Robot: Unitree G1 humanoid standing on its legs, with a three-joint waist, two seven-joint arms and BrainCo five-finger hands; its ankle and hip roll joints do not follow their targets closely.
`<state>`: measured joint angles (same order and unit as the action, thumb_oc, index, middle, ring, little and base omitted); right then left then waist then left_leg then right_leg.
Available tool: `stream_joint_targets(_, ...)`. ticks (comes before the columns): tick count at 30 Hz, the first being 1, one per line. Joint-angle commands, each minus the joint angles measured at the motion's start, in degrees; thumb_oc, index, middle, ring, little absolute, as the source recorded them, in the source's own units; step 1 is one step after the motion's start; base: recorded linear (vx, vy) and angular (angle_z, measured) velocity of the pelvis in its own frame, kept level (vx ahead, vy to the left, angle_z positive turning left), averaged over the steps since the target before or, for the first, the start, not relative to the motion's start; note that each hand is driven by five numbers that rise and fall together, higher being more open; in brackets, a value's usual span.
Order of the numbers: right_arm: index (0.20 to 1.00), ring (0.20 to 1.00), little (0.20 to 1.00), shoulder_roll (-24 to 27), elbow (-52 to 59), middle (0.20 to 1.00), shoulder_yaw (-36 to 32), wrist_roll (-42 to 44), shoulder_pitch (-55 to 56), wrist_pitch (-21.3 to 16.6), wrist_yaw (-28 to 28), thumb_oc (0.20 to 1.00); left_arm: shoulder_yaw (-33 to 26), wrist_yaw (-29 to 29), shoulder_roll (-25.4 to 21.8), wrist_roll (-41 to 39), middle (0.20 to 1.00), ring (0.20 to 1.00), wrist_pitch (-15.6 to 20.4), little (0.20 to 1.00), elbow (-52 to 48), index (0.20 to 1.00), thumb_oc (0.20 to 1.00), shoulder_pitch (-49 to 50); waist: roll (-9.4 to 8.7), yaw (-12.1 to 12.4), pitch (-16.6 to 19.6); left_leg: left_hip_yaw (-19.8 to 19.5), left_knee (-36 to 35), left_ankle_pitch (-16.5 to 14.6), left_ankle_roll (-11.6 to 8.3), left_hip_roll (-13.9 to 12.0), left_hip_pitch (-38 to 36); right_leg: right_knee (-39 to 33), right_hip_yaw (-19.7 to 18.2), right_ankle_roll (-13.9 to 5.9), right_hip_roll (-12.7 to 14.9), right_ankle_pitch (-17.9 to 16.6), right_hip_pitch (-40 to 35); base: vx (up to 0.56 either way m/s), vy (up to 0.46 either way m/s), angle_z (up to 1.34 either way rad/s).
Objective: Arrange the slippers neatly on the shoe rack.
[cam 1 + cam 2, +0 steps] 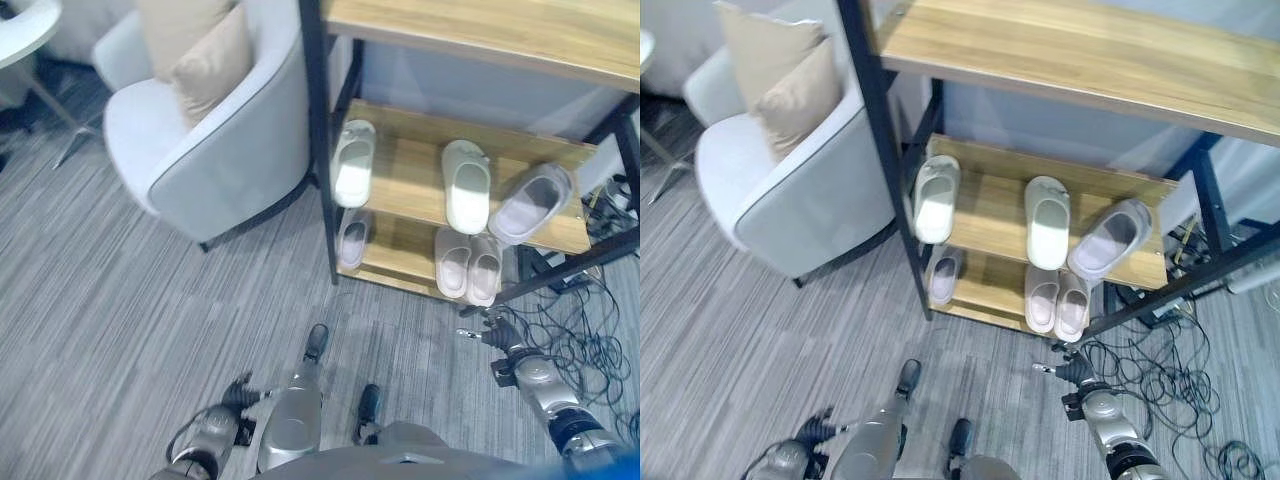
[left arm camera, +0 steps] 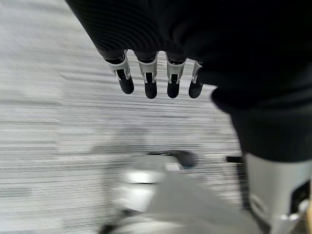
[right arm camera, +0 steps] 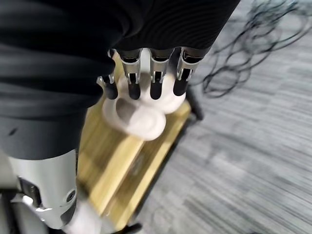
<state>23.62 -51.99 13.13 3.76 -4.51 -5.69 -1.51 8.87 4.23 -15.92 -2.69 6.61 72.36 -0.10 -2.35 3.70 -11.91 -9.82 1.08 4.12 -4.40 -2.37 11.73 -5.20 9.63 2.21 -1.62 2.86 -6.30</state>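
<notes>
1. Shoe rack (image 1: 345,75): black metal frame, wooden shelves, standing on grey striped carpet (image 1: 100,290).
2. Middle shelf (image 1: 410,180) carries three slippers. White slipper (image 1: 353,163) lies at the left end by the frame post, lined up front to back.
3. Second white slipper (image 1: 466,185) lies right of centre, also straight.
4. Grey slipper (image 1: 530,203) sits at the right end, skewed diagonally, touching or just beside the second white one; its heel hangs over the shelf's front edge.
5. Bottom shelf (image 1: 395,255): single pinkish slipper (image 1: 353,237) at left, pinkish pair (image 1: 469,265) side by side at right, touching each other.
6. Right robot hand (image 1: 487,331) is low, in front of the rack's right lower corner, apart from all slippers. Right wrist view shows its fingers (image 3: 155,83) straight, nothing held; slippers are seen past them.
7. Left robot hand (image 1: 236,393) is down at lower left above the carpet, well apart from the rack. Fingers (image 2: 148,80) extended, empty.
8. Grey armchair (image 1: 215,150) with beige cushions (image 1: 200,50) stands left of the rack, just beside it.
9. Tangle of black cables (image 1: 580,330) lies on the carpet right of the rack.
</notes>
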Motion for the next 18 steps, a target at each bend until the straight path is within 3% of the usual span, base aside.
stream_joint_targets(1, 1.000, 1.000, 1.000, -3.49, -4.79, 1.000, 0.35, -1.86, 0.32, -0.60, -0.67, 1.000, 0.71, 1.46, -0.45, 2.22, 1.000, 1.000, 0.73, 1.000, 0.10, 1.000, 1.000, -1.36, -1.02, 0.30, 4.02, 1.63, -0.64, -3.69, 1.65, 0.83, -6.26, 9.48, 1.44, -7.32, 6.38, 4.53, 2.73, 0.15, 0.154, -0.37)
stream_joint_targets(13, 1.000, 1.000, 1.000, -5.03, 3.83, 1.000, -0.16, 1.46, 2.94, -1.82, -1.37, 1.000, 3.31, 3.08, 0.88, 2.88, 1.000, 1.000, 1.94, 1.000, -5.02, 1.000, 1.000, -0.97, 0.70, -1.15, 4.73, 3.81, -2.56, -5.67, 3.25, 2.17, -9.39, 4.28, -0.77, -9.16, 8.17, 1.83, 1.72, 0.05, 0.076, -0.13)
stream_joint_targets(18, 1.000, 1.000, 1.000, -4.62, 17.88, 1.000, 4.75, -0.33, 2.70, -4.33, 0.67, 1.000, 4.19, 2.97, 2.44, 5.60, 1.000, 1.000, 1.98, 1.000, -2.56, 1.000, 1.000, 0.79, 0.97, -0.98, 4.21, 3.72, -4.36, -5.33, 3.35, 2.08, -10.20, 2.18, -0.83, -9.53, 8.36, 0.92, 1.29, 0.00, 0.024, -0.03)
